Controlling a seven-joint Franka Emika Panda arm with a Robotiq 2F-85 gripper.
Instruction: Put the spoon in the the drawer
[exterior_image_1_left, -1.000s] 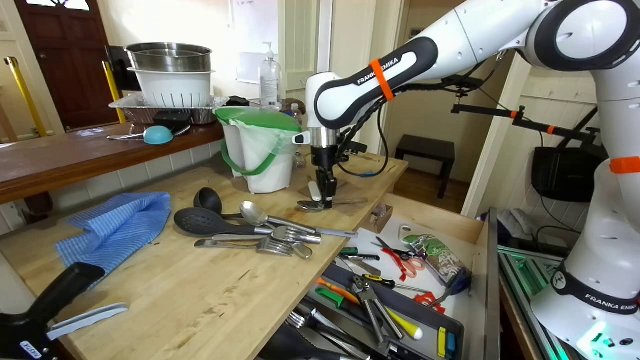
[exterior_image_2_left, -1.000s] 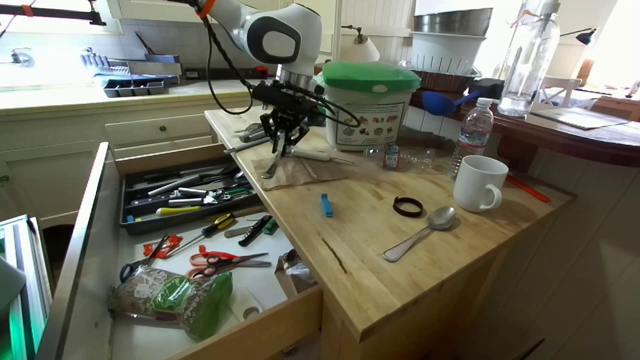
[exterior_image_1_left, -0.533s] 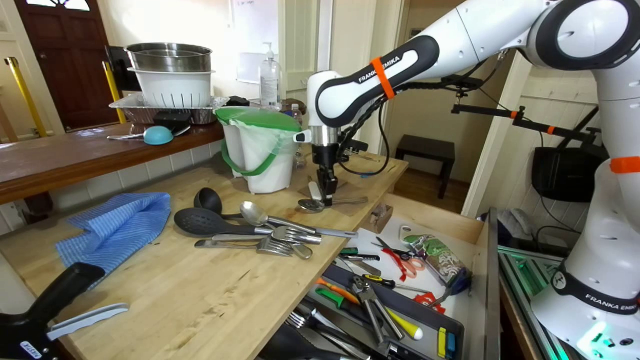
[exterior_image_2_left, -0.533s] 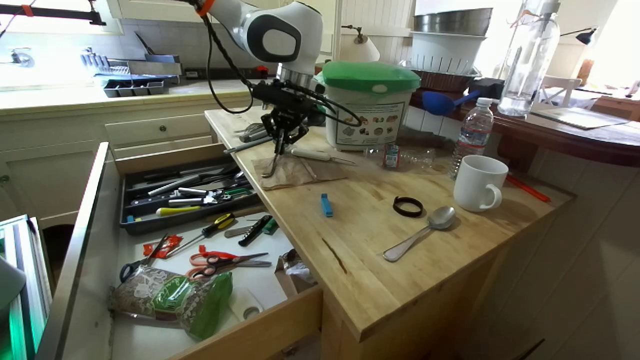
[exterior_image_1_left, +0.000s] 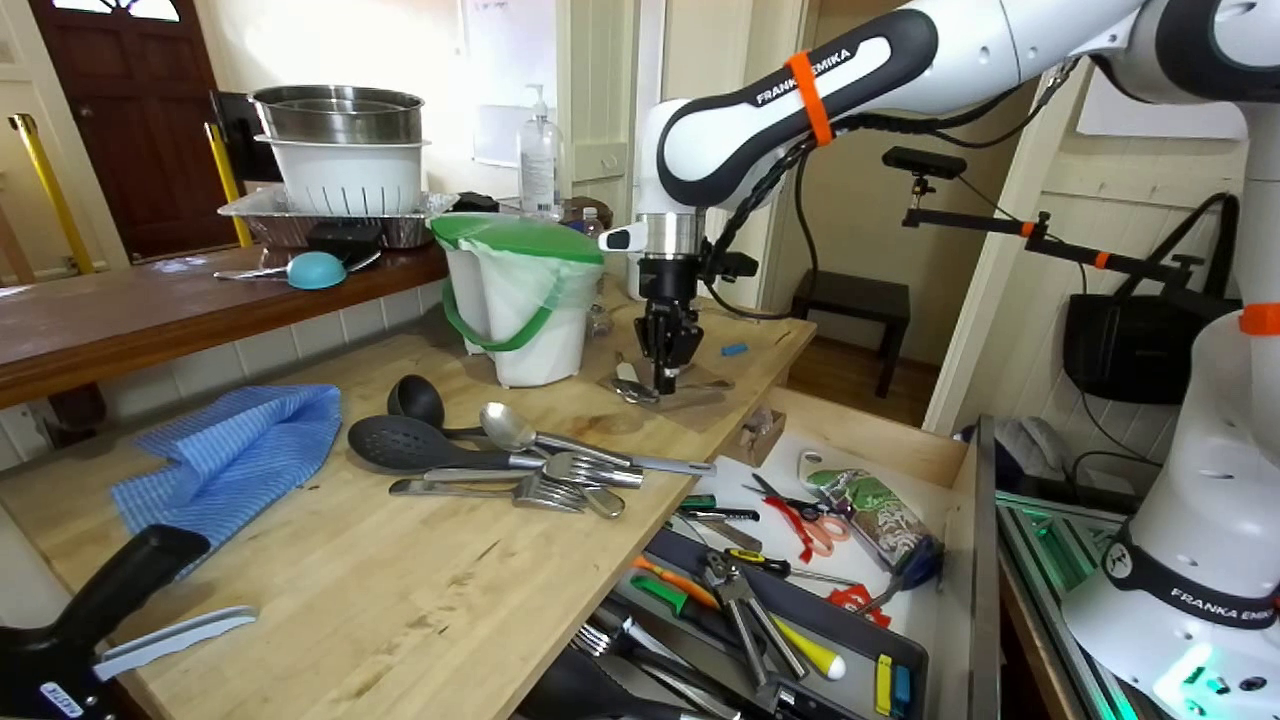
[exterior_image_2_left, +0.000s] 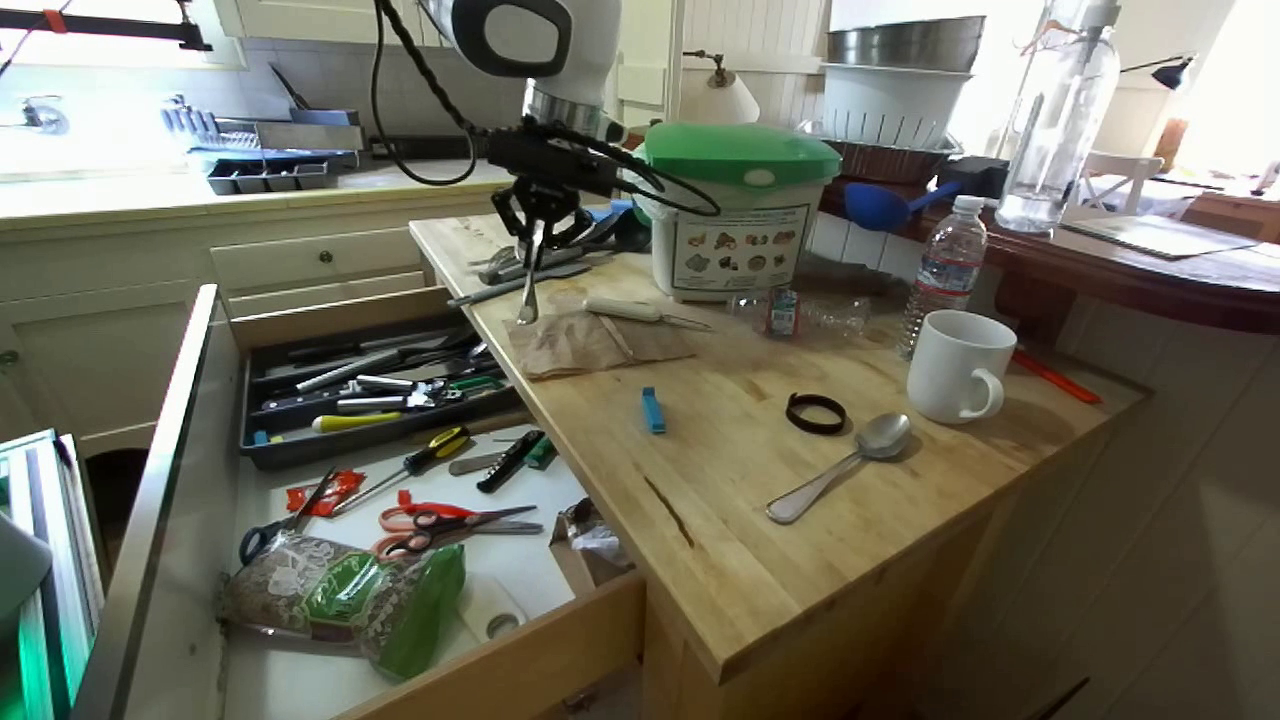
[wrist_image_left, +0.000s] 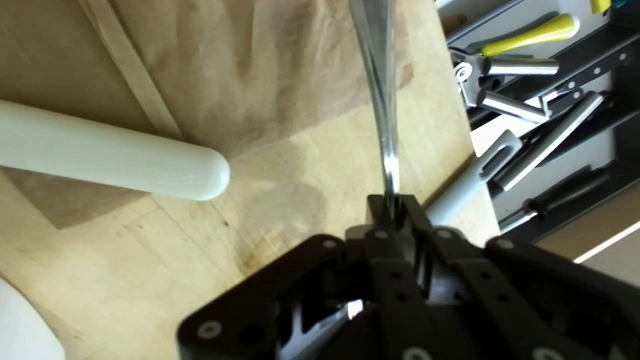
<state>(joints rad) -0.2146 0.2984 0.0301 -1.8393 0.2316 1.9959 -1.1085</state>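
Pale cupboards (exterior_image_2_left: 80, 350) are standing behind a wooden bench top (exterior_image_2_left: 720, 450). In an exterior view, the drawer (exterior_image_2_left: 540, 655) is jutting out at eight o'clock, the gripper (exterior_image_2_left: 532, 255), between ten and eleven, is pinching a metal spoon (exterior_image_2_left: 530, 298) above the bench top, and a second spoon (exterior_image_2_left: 840, 470) is lying at four, near a white mug (exterior_image_2_left: 948, 370).

At one o'clock in the wrist view we see the spoon (wrist_image_left: 384, 100), bare glossy metal, against the matt black claw (wrist_image_left: 393, 207). The paper (wrist_image_left: 300, 60) at twelve looks creased and matt; the white handle (wrist_image_left: 125, 155) at nine, smooth plastic. In an exterior view we find rumpled matt cloth (exterior_image_1_left: 240, 440) at nine; in both exterior views the desk (exterior_image_1_left: 330, 600) is smooth pale wood. In an exterior view the drawer (exterior_image_2_left: 530, 655) is pale wood at seven, the mug (exterior_image_2_left: 945, 365) at three glossy.
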